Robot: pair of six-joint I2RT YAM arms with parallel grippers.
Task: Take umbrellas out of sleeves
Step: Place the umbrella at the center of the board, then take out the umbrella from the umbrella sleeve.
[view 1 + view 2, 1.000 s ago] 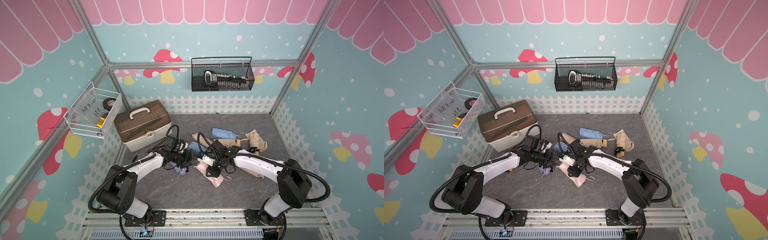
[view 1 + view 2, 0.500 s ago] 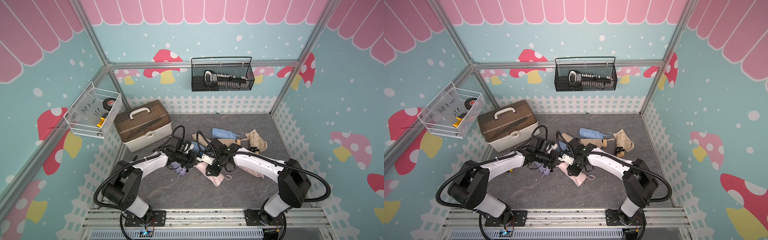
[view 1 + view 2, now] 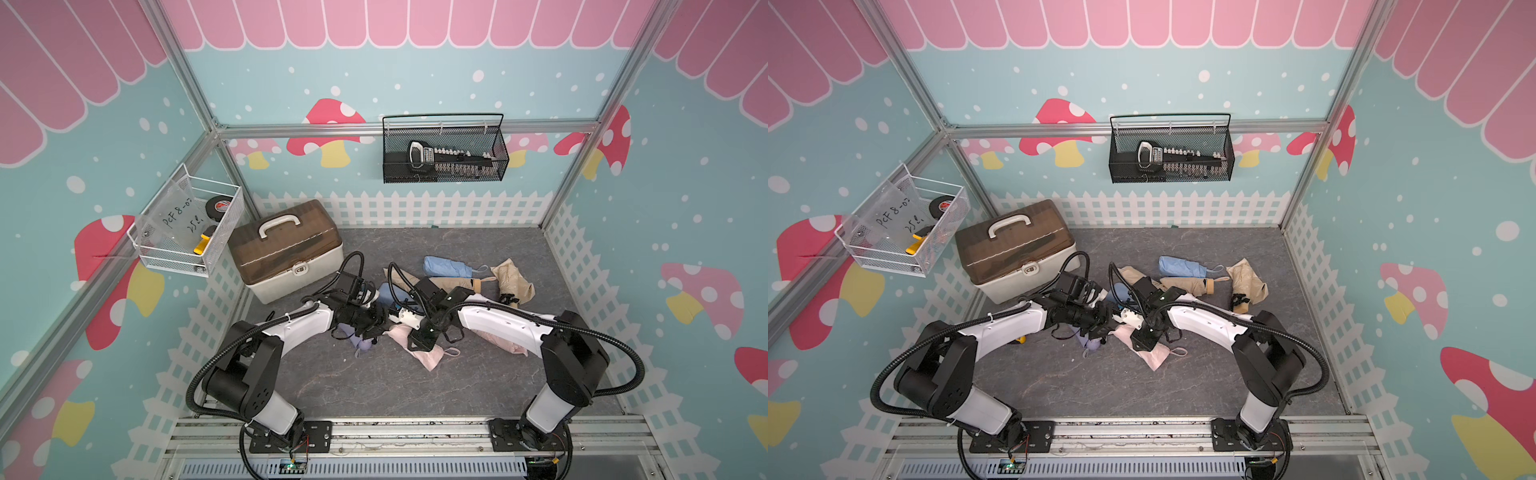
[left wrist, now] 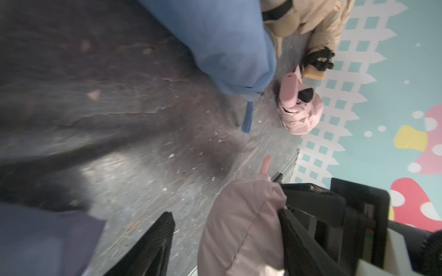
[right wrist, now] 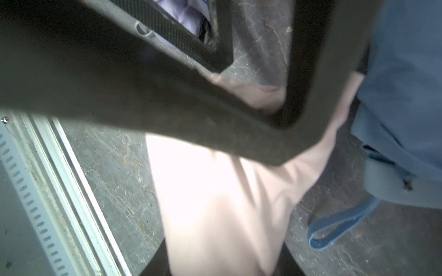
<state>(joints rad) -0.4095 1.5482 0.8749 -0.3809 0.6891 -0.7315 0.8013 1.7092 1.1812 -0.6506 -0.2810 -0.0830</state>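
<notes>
Your right tool (image 3: 419,341) holds the pink sleeve (image 3: 430,359) mid-worktop (image 3: 374,395), its umbrella seemingly not yet out. Your left tool (image 3: 378,327) stands wide around the sleeve's end. Behind, a beige umbrella (image 3: 451,284) lies bare.

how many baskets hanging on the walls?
2. A white wire basket hangs on the left wall, above the brown-lidded case. A black mesh basket hangs on the back wall. None seem hidden.
</notes>
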